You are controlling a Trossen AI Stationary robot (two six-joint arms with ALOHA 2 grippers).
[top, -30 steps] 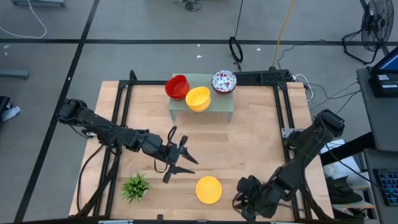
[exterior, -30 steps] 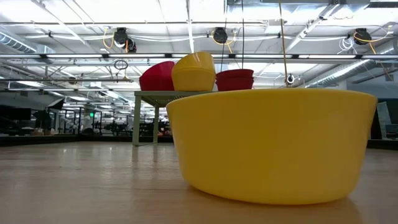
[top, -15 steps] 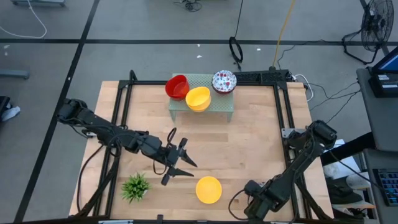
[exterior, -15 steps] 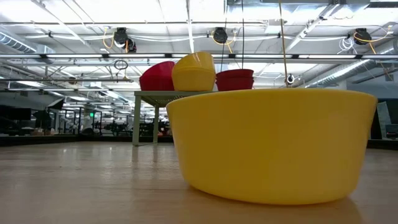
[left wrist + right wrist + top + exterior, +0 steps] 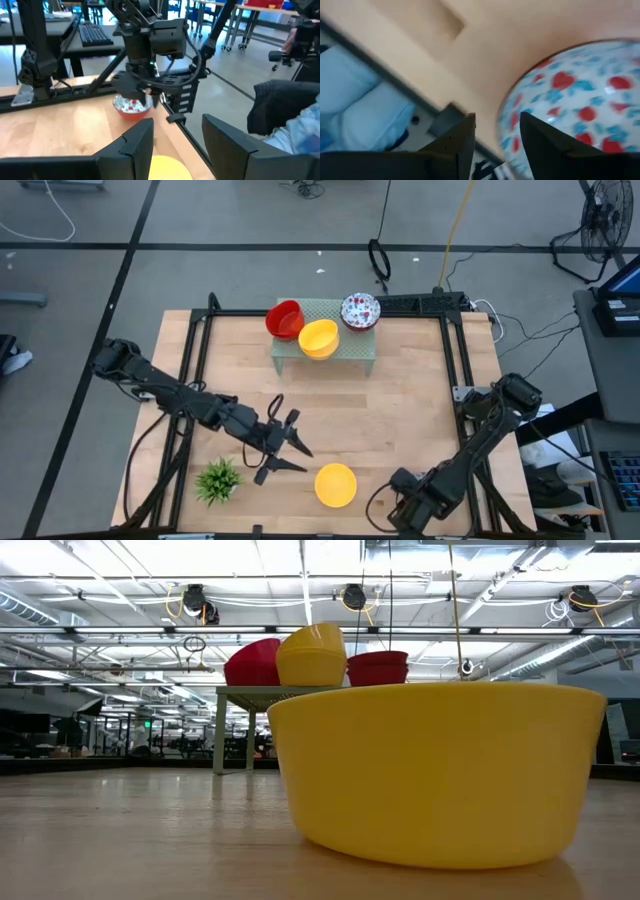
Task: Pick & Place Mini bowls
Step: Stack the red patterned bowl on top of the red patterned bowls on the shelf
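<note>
A yellow mini bowl (image 5: pixel 335 485) stands on its base near the table's front edge and fills the low view (image 5: pixel 440 775). My left gripper (image 5: pixel 300 458) hovers open just left of it, pointing level toward it (image 5: pixel 177 125). A white mini bowl with red speckles (image 5: pixel 132 106) stands at the front right, close to the table's edge. My right gripper (image 5: pixel 398 502) covers it from above in the high view. In the right wrist view that gripper (image 5: pixel 497 120) is open, one finger over the bowl's inside (image 5: pixel 570 85) and one outside its rim.
A green rack (image 5: pixel 355 350) at the far middle carries a red bowl (image 5: pixel 284 319), a tilted yellow bowl (image 5: pixel 318 338) and a speckled white bowl (image 5: pixel 360 311). A small spiky green plant (image 5: pixel 218 478) stands front left. Black frame rails (image 5: pixel 455 380) run along the table's sides.
My right gripper has sunk toward the table at the front right, tipping from slanted to nearly straight down and rolling about its own line. Its fingers have kept the same gap. The bowls have stayed where they were.
</note>
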